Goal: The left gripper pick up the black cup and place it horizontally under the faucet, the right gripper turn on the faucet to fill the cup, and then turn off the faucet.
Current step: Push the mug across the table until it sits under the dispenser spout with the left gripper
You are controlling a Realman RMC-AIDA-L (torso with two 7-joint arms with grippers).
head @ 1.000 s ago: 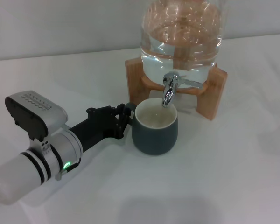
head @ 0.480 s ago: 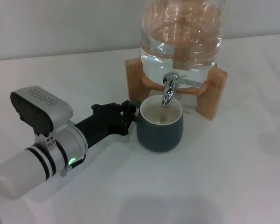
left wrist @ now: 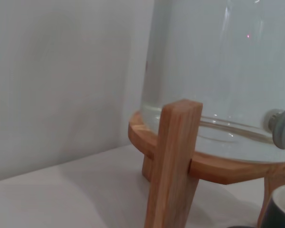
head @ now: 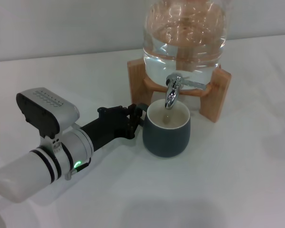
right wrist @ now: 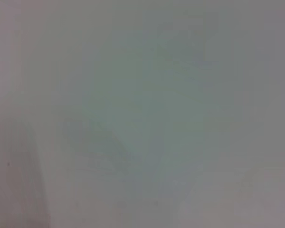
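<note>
While the scene is read from the robot's left side across, the left gripper (head: 135, 121) is met first: a black claw on a silver-white arm, lying low over the white table (head: 237, 180) and reaching toward the black cup (head: 167, 132). Its fingers are clenched at the cup's left side, where the handle is, though the handle itself is partly hidden by them; the cup is judged to be held there.

Next comes the cup itself, seen standing upright on the table, its cream mouth directly beneath the spout of the faucet (head: 173, 92). No stream can be made out. A sliver of the cup's rim is also caught in the left wrist view.

Behind the cup, the wooden stand (head: 218, 95) and the glass jar (head: 185, 38) of water are seen, the faucet's lever pointing to the right.

The right gripper is not shown; only a blank pale surface is given by its wrist view.

The cup is judged to be glazed ceramic: stiff, fairly heavy for its size, slippery and breakable, and heavier once filled. A hold at the handle or across the rim wall would be preferred, and the cup should be kept level.
</note>
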